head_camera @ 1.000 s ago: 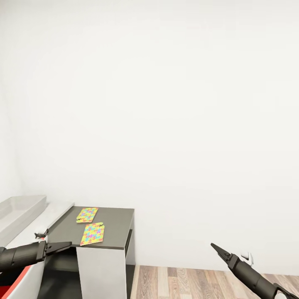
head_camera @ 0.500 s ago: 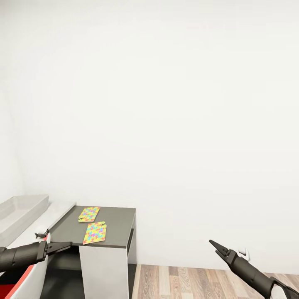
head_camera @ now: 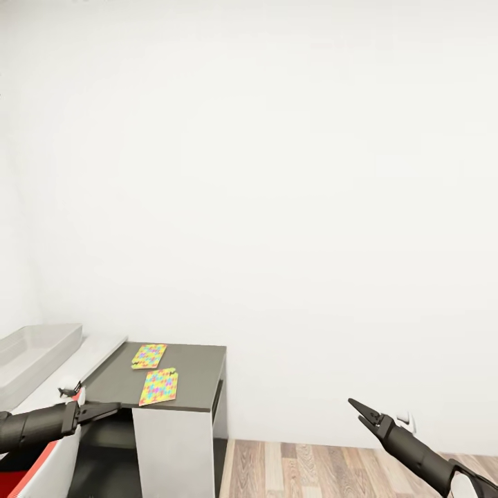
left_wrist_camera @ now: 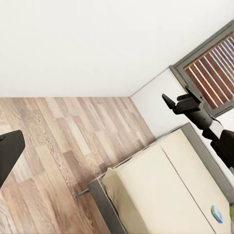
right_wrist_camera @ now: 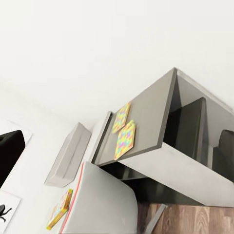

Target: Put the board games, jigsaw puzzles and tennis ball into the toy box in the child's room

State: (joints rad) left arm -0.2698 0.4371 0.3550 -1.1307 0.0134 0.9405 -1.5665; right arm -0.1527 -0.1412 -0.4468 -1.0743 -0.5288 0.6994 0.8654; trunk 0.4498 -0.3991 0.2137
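Observation:
Two jigsaw puzzles (head_camera: pixel 149 355) (head_camera: pixel 158 386) lie flat on the dark grey wing of the table (head_camera: pixel 197 373); the right wrist view shows them too (right_wrist_camera: pixel 121 117) (right_wrist_camera: pixel 125 139). The pale grey toy box (head_camera: pixel 34 349) (right_wrist_camera: pixel 68 155) stands on the table's lighter top at the far left. A colourful flat board game (right_wrist_camera: pixel 61 209) lies on that top, partly behind the chair. On the cream bed (left_wrist_camera: pixel 161 195) lies a small blue board game (left_wrist_camera: pixel 217 213). My left gripper (head_camera: pixel 114 407) hangs open just in front of the dark wing. My right gripper (head_camera: pixel 353 403) (left_wrist_camera: pixel 168 101) is open over the floor, well right of the table.
A red-and-white chair (head_camera: pixel 41 463) (right_wrist_camera: pixel 102 204) stands at the table's near side under my left arm. Wood-plank floor (head_camera: pixel 332 470) runs right of the table to a bare white wall (head_camera: pixel 311 207). A slatted window (left_wrist_camera: pixel 214 68) lies beyond the bed.
The whole head view has shifted a little, so the table sits slightly further right. My right gripper has crept a touch up and left. The puzzles lie as before.

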